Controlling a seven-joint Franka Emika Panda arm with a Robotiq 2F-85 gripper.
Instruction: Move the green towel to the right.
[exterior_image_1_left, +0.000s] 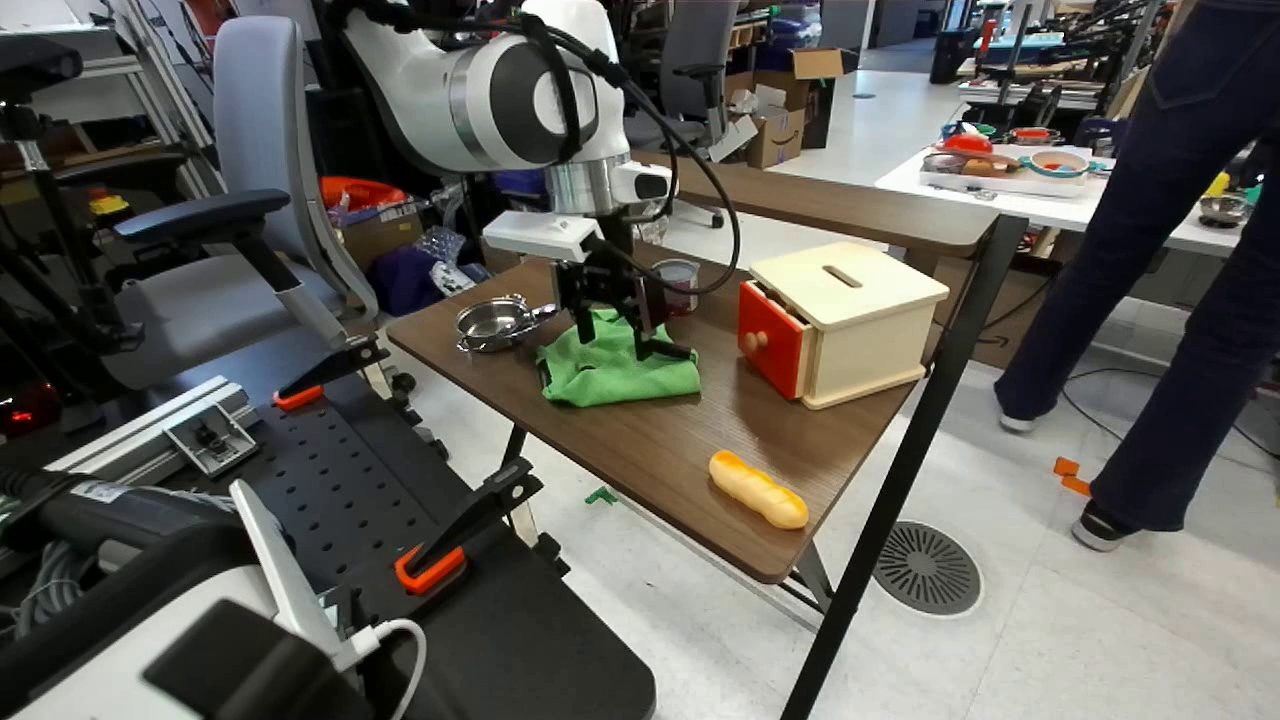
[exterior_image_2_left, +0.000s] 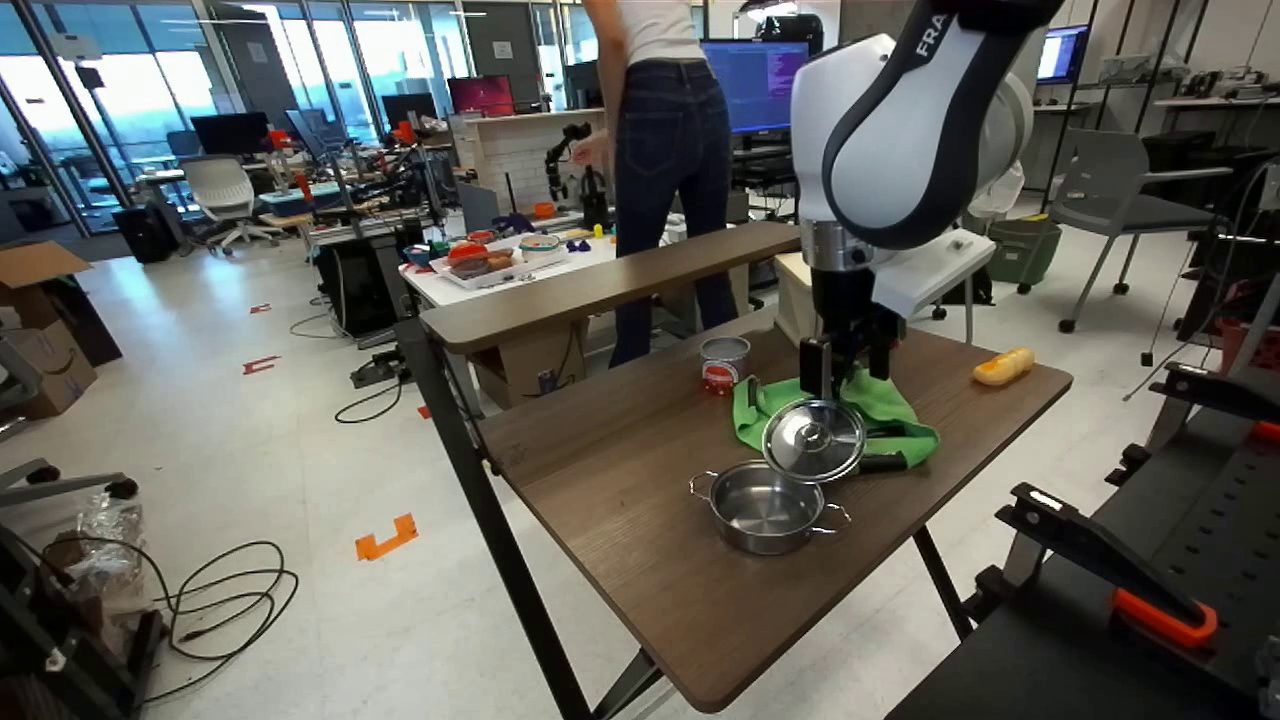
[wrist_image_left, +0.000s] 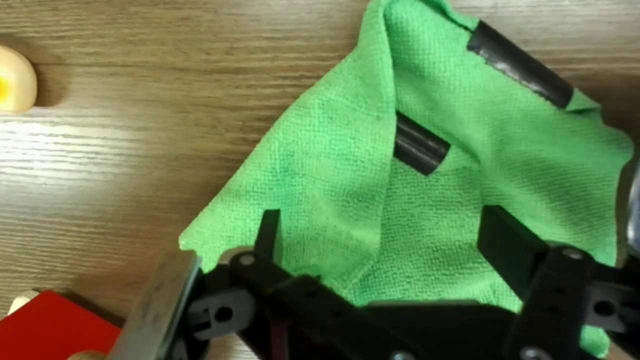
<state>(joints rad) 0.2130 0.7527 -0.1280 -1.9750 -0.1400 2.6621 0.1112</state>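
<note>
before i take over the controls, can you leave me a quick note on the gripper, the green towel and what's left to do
Gripper: open, over the green towel; whether it touches the cloth, I cannot tell.
Towel: loosely folded on the table, between the pot and the wooden box in an exterior view.
Done: gripper lined up over the towel, nothing gripped yet.
Left: close on it, move it right, let go. The tilted lid looks close to the towel, so probably lift gently first.
</note>
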